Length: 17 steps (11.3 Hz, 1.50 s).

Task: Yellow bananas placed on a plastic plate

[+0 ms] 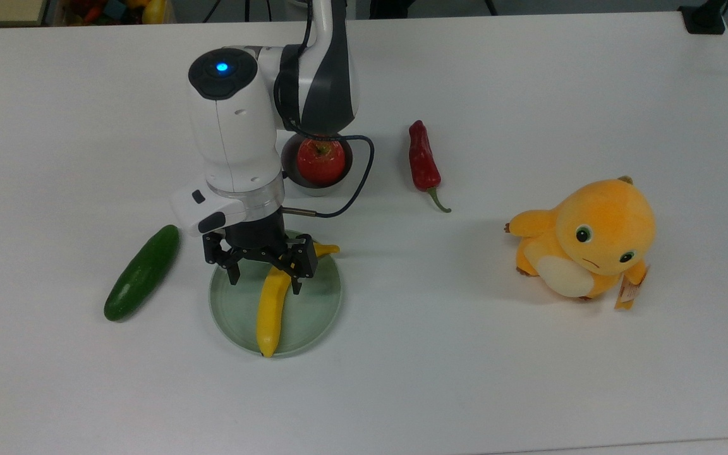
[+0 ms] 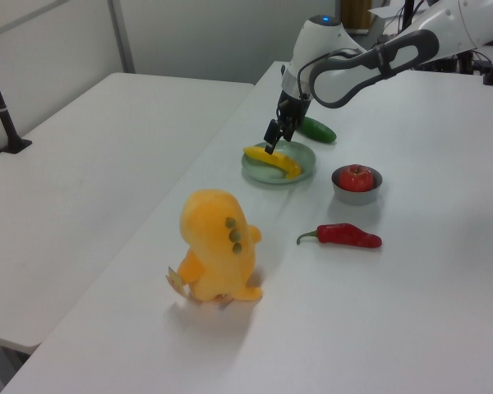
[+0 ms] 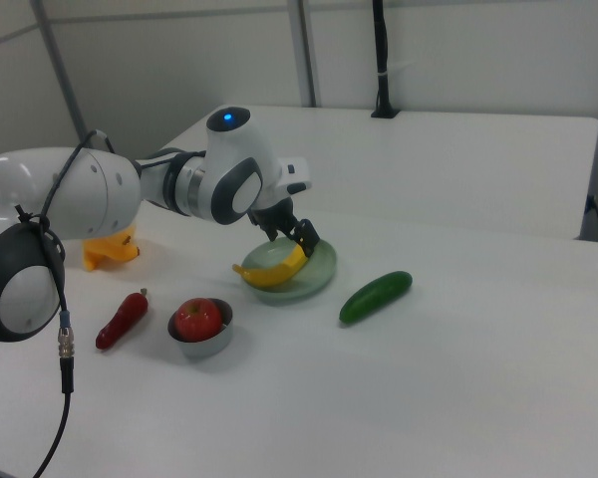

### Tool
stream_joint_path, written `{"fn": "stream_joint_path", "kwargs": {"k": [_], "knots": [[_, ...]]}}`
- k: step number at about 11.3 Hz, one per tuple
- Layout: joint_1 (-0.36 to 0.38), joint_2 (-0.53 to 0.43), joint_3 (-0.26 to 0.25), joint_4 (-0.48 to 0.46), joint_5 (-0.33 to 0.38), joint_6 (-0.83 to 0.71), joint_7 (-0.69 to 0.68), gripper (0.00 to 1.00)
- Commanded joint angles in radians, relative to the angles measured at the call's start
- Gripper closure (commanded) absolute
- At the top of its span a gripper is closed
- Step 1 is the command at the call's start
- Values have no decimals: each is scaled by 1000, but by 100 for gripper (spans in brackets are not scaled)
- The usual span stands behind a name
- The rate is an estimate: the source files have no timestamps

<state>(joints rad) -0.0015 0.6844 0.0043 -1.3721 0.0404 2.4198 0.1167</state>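
In the top view, the banana (image 1: 273,306) lies across the mint-green plate (image 1: 320,303), its stem end past the rim; the gripper (image 1: 263,270) hangs above with fingers spread wide, gripping nothing. The left view shows the banana (image 2: 273,159) flat on the plate (image 2: 302,171). In the right view, a cucumber (image 3: 376,296) lies beside the plate (image 3: 319,273).

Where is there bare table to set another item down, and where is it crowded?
Free: the wide stretch between the chili and the plush toy, and the whole near edge below the plate in the top view. Crowded: cucumber, plate, banana, gripper, and the bowl holding the apple.
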Motion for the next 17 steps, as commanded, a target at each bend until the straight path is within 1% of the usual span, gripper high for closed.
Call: {"fn": "stream_joint_path", "kwargs": {"k": [1,4,5,9,10,12,13,14,15,17], "knots": [[8,-109,-17,-25,-8,-20,17,0],[5,-253,-17,-47,-10,-247,18,0],[0,-329,-18,-59,-13,-371,20,0],[-2,-531,-17,-90,-53,-730,17,0],[5,-580,-15,-120,-54,-795,6,0],[17,-705,-6,-241,-53,-818,6,0],[17,-738,-3,-269,-51,-818,6,0],[18,-741,-1,-284,-47,-814,1,0],[23,-740,3,-307,-43,-786,-43,0],[11,-735,2,-329,-8,-644,-153,0]]}}
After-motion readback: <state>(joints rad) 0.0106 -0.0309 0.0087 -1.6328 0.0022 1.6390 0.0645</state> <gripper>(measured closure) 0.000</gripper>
